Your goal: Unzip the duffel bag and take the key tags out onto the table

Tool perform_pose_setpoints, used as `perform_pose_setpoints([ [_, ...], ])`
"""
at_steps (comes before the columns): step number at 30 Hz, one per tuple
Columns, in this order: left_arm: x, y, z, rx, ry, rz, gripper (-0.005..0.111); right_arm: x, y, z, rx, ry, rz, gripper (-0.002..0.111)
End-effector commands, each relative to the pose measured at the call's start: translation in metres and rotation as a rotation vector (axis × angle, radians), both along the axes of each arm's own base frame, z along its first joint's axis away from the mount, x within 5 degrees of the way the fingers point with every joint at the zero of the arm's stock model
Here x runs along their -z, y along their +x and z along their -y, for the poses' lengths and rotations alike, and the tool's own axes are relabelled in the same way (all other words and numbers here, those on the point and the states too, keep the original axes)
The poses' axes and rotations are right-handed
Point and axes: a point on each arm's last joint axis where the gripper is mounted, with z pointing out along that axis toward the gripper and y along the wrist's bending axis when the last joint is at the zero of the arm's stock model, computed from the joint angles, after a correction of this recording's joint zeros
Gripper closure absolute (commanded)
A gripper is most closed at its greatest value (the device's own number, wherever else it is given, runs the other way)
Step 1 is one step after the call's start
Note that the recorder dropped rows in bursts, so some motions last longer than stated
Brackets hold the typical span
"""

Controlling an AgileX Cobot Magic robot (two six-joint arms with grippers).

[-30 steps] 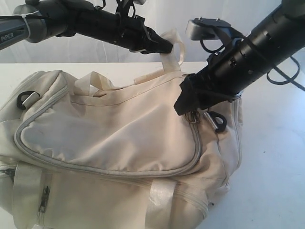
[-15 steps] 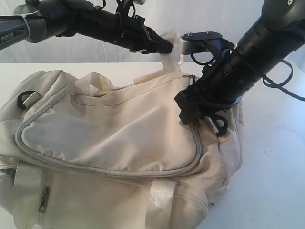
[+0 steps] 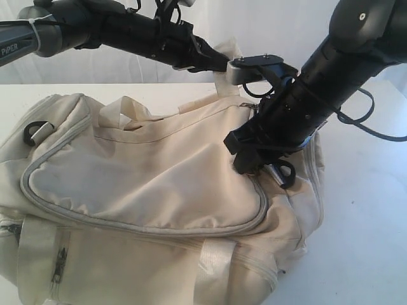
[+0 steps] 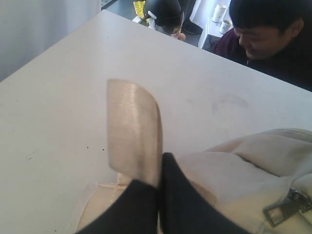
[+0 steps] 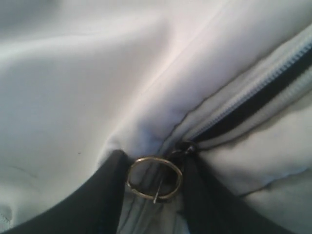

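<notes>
The cream-white duffel bag (image 3: 146,171) lies on the white table (image 3: 362,210). My left gripper (image 3: 219,63) is shut on one shiny webbing strap (image 4: 134,126) and holds it up above the bag's far side. My right gripper (image 3: 245,162) presses down on the bag's top right corner, its fingers closed on the metal ring (image 5: 155,178) of a zipper pull. Behind the ring the grey zipper (image 5: 243,105) gapes, showing a dark slit. The key tags are hidden.
Black D-rings sit at the bag's left end (image 3: 32,132) and just beside my right gripper (image 3: 287,173). A second zipper pull (image 4: 285,207) lies near the held strap. A person (image 4: 273,34) sits beyond the table's right edge. Bare tabletop lies right of the bag.
My right gripper has moved down and to the left along the curved zipper and closed on the ring, and its arm stands steeper. The left gripper has stayed put with the strap.
</notes>
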Motion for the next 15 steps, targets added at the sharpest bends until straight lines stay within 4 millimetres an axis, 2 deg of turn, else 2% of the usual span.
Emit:
perform_pose_setpoints([
  [1,-0.013,-0.001,-0.004,-0.011,-0.023,0.03,0.107,-0.001,0.0,-0.002,0.004,0.008,-0.005,0.092],
  [5,-0.013,-0.001,-0.004,-0.011,-0.023,0.03,0.107,-0.01,-0.001,-0.001,0.001,0.014,0.019,0.108],
  [15,-0.013,-0.001,-0.004,-0.015,-0.024,0.029,0.107,-0.048,-0.018,0.004,-0.018,0.023,0.096,0.108],
])
